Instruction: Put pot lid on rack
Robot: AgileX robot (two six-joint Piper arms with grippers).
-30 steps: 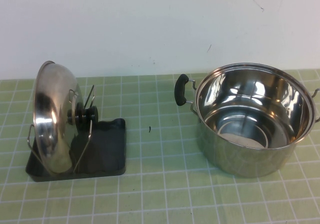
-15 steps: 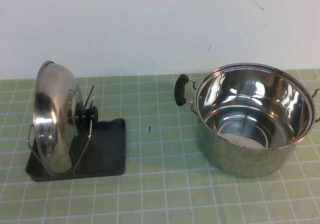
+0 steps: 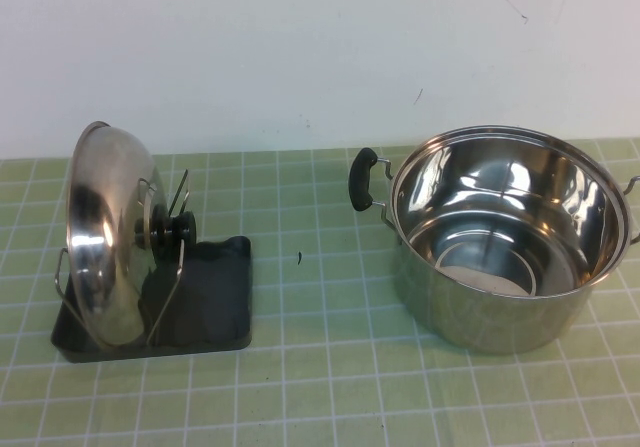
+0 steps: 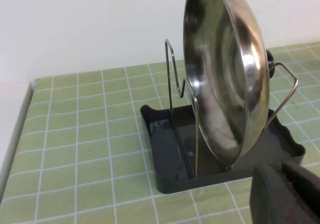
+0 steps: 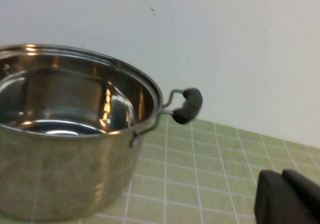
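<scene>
The pot lid [image 3: 105,237] stands on edge in the rack [image 3: 215,307], held between the wire prongs. Its black knob [image 3: 180,229] faces the pot. In the left wrist view the lid [image 4: 220,78] leans upright in the dark grey tray [image 4: 165,134] with wire prongs [image 4: 170,68] beside it. My left gripper [image 4: 282,184] is shut and empty, a short way from the tray's near edge. My right gripper [image 5: 281,189] is shut and empty, beside the pot. Neither gripper shows in the high view.
A deep steel pot [image 3: 500,237] with black side handles [image 3: 362,179] stands open at the right; it also shows in the right wrist view [image 5: 65,134]. A white wall runs along the back of the green checked mat [image 3: 320,367].
</scene>
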